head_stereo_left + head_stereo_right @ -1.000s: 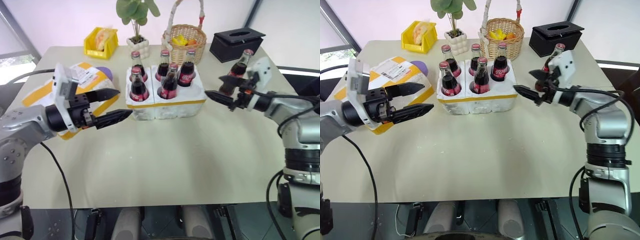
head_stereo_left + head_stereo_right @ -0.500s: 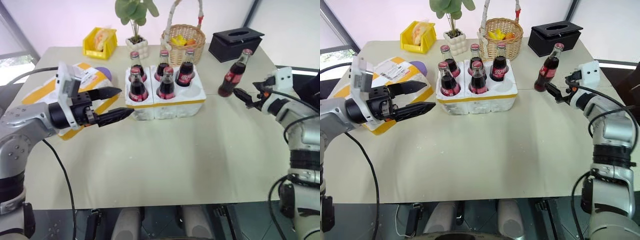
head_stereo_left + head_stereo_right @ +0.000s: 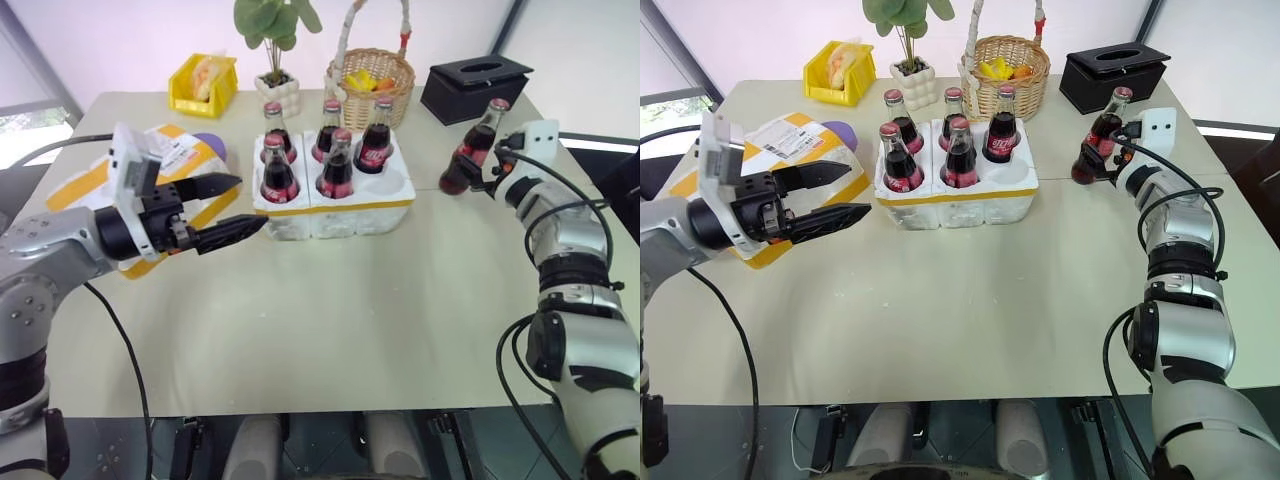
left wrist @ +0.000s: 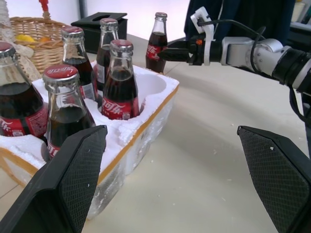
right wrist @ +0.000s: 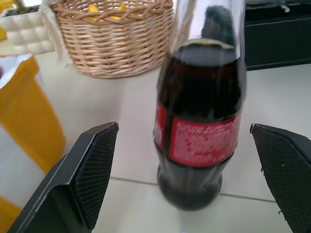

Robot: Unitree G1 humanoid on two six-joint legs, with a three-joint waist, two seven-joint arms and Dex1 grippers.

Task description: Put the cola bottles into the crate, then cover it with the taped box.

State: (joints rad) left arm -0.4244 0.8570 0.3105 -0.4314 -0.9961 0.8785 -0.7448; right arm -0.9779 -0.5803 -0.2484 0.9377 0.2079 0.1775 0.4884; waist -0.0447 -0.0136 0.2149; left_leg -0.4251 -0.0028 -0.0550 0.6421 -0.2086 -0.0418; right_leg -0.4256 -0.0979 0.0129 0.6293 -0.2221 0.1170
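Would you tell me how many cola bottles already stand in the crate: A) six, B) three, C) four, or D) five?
D: five cola bottles fill the crate, one corner hole is bare, and the sixth bottle stands on the table.

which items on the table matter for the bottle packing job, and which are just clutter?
Job: five cola bottles in the crate; sixth bottle standing loose, between the open right gripper fingers; taped box.

Clutter: wicker basket, potted plant, yellow bin, black box.
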